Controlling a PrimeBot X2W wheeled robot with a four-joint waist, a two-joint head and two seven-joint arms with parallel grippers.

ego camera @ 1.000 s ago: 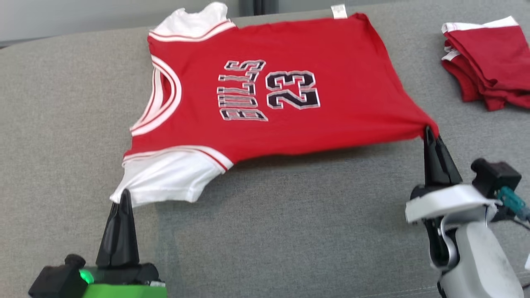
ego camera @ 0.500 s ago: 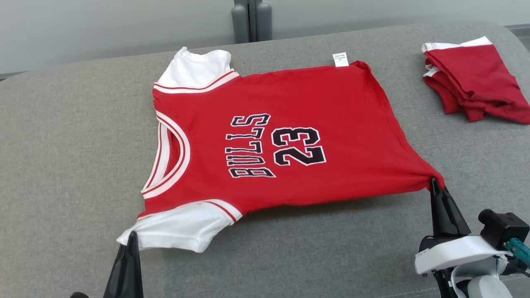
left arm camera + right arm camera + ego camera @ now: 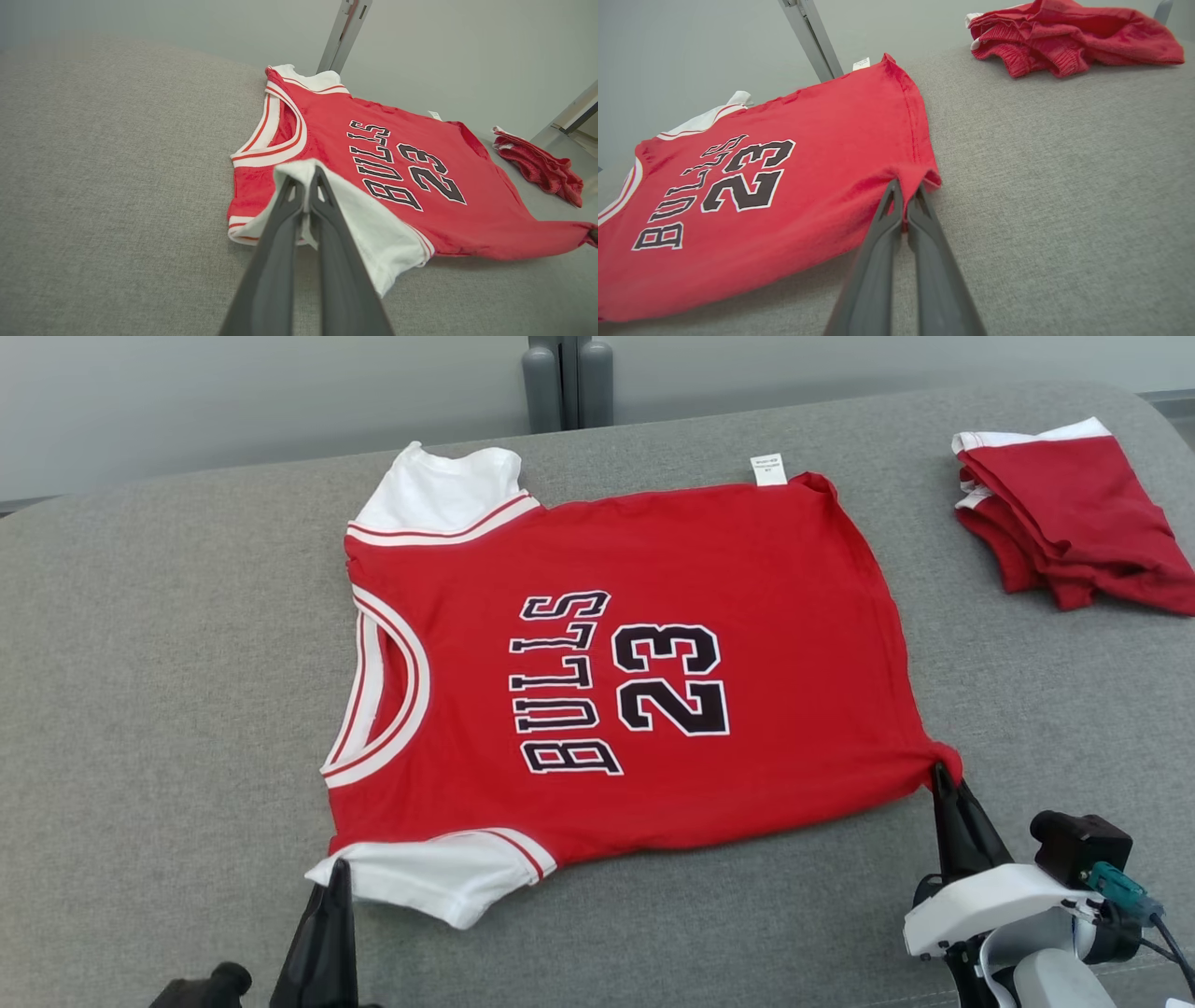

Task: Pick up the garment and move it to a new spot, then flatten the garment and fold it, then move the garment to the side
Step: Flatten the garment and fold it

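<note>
**Jersey pinched at sleeve and hem**

The red jersey [image 3: 635, 663] lies spread, print up, on the grey cushion [image 3: 140, 709], well apart from the folded red pile [image 3: 1064, 523]. The left gripper [image 3: 338, 870] pinches the white sleeve farthest from the pile. The right gripper [image 3: 939, 777] pinches a hem corner.

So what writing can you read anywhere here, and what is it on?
"BULLS": black letters edged in white, on the chest of the red jersey.
"23": beside it, on the same jersey.
White tag at the jersey's hem: print too small to read.
Folded red garment: no text visible.
</note>
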